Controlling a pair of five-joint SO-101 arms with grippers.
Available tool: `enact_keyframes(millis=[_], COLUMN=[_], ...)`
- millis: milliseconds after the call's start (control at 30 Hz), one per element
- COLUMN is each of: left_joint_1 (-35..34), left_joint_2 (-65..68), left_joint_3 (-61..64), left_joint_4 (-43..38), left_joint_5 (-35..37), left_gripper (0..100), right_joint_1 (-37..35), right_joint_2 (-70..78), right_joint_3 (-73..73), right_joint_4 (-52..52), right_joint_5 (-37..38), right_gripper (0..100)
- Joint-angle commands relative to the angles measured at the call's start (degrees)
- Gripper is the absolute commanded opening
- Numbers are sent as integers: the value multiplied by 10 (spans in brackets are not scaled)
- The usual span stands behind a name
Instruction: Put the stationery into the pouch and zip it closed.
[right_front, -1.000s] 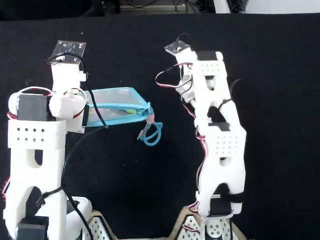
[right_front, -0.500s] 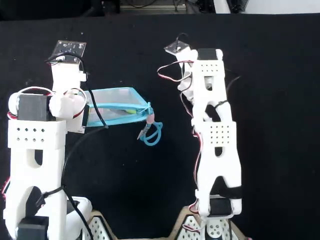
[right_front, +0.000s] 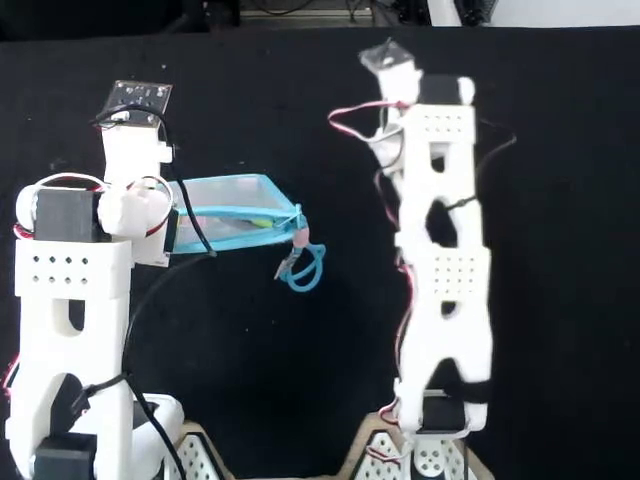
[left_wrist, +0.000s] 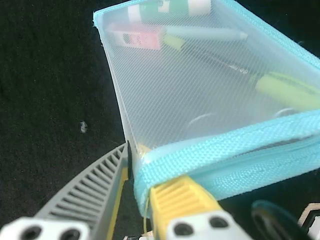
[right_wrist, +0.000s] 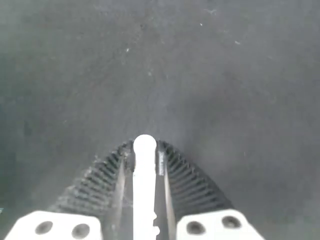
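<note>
Above the black table (right_front: 250, 380), the pouch (right_front: 235, 200) is held up just to the right of the left claw, its zip edge turned toward the robot. The left claw (left_wrist: 142, 165) is clamped on one corner of it, one finger on each side of the teal zip tape. Through the mesh wall several pieces of stationery are already inside: a green marker (left_wrist: 287, 90), a pale-blue pen (left_wrist: 205, 34) and a pink eraser (left_wrist: 137, 37), spread through the pouch.

The zip pull (right_front: 298, 240) sits at the corner opposite the held one, with a blue loop (right_front: 305, 270) trailing from it. Whether the mouth is open or zipped along its length I cannot tell; at the held corner the two tapes lie close together.

The right arm is stretched out toward the far side of the table, well apart from the pouch. The right claw (right_wrist: 145, 150) is closed on a white stick (right_wrist: 145, 190), round-tipped and pointing straight out between the fingers, above bare table.

By my reading, the filling is mostly done. If the stick is stationery, it has yet to go in, and zipping may come after.
</note>
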Motion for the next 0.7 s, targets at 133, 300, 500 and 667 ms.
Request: enact_keyframes(millis=[133, 300, 500, 667], left_joint_1=[1, 1, 1, 1], left_joint_2=[-10, -10, -10, -10], left_joint_3=[-2, -2, -2, 7], left_joint_4=[5, 5, 5, 5], left_joint_5=[-3, -3, -3, -3], left_gripper=[30, 30, 30, 30], right_joint_1=[-54, -89, -148, -194], right_joint_2=[-367, -561, -771, -918], right_joint_3=[288, 440, 545, 616], right_joint_4=[4, -35, -95, -160], right_joint_5=[-15, -53, -124, -205], right_gripper=[11, 11, 11, 11])
